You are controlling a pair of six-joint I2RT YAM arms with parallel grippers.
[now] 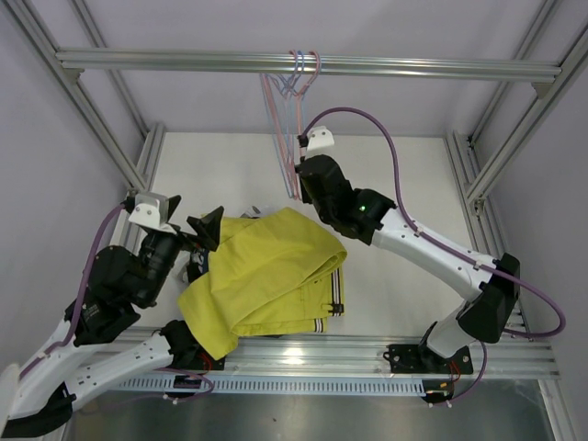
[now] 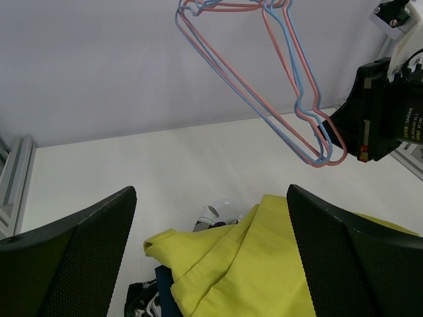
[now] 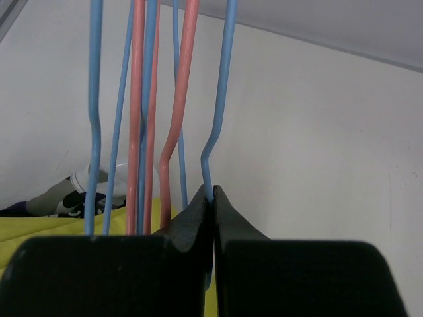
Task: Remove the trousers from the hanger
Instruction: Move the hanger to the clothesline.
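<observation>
The mustard yellow trousers (image 1: 266, 271) with a striped waistband lie on top of a pile on the table. Navy and black-and-white splotched cloth (image 2: 142, 297) peek out under them, and a white-grey pair (image 2: 218, 214) behind. Several bare pink and blue wire hangers (image 1: 289, 119) hang from the top rail. My right gripper (image 3: 213, 198) is shut on the lower wire of a blue hanger (image 3: 218, 119), beside the others. My left gripper (image 2: 211, 251) is open and empty, high above the left edge of the yellow trousers (image 2: 264, 264).
An aluminium frame surrounds the white table (image 1: 404, 184), with the top rail (image 1: 184, 61) across the back and upright posts at the sides. The right arm (image 1: 432, 248) stretches across the table's right half. A slotted rail (image 1: 367, 367) runs along the near edge.
</observation>
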